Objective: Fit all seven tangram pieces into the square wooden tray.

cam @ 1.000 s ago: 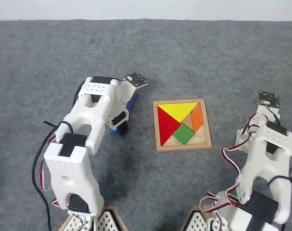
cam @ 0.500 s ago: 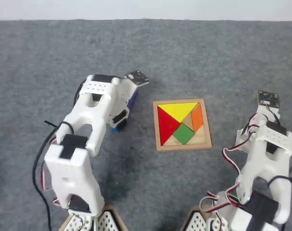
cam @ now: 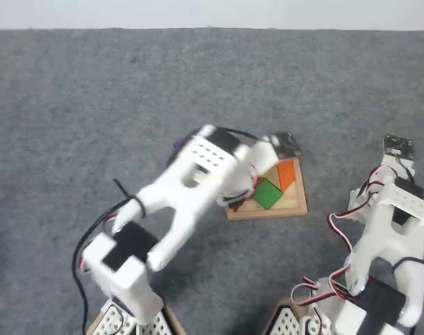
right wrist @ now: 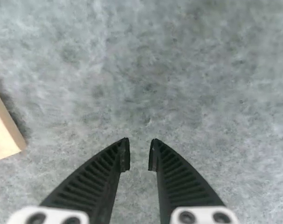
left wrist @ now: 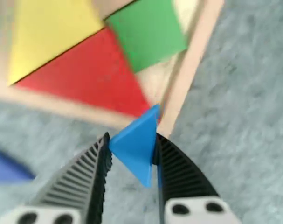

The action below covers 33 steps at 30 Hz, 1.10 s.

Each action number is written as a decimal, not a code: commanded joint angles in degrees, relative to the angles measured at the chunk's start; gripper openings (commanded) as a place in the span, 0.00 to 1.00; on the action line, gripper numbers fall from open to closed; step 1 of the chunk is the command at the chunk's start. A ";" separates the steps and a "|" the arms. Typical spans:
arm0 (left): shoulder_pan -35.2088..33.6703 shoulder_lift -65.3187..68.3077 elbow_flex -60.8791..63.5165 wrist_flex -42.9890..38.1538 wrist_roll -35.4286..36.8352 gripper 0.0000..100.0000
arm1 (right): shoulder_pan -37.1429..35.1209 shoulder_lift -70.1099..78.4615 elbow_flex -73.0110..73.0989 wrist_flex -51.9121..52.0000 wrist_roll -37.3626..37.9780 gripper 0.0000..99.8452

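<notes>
The square wooden tray [cam: 304, 204] lies right of centre, its left half covered by my left arm [cam: 198, 174]. An orange piece [cam: 287, 174] and a green square [cam: 267, 194] show in it. In the left wrist view my left gripper [left wrist: 132, 140] is shut on a small blue triangle [left wrist: 134, 151], just outside the tray's rim [left wrist: 188, 84]. Beyond it the red triangle [left wrist: 90, 79], yellow triangle [left wrist: 52, 32] and green square [left wrist: 146, 32] sit in the tray. My right gripper [right wrist: 138, 151] hangs over bare carpet, open by a narrow gap with nothing in it.
A dark blue piece [left wrist: 6, 169] lies on the carpet beside the left gripper, outside the tray. A corner of the tray [right wrist: 1, 135] borders the right wrist view. My right arm [cam: 390, 209] stands right of the tray. Grey carpet runs all round.
My left arm has swung right from the blue pieces to the tray, carrying the small blue triangle, and now covers the tray's left half. The right arm has barely shifted.
</notes>
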 commanded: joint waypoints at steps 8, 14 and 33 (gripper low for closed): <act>2.02 5.63 -3.21 -5.98 3.87 0.13 | 1.89 -3.38 -2.90 0.31 0.62 0.09; 3.87 5.36 -3.74 -5.98 3.87 0.18 | 2.07 -3.38 -2.99 0.22 0.62 0.09; 2.46 5.27 -14.73 2.90 6.68 0.18 | 1.98 -3.38 -2.99 0.22 0.62 0.09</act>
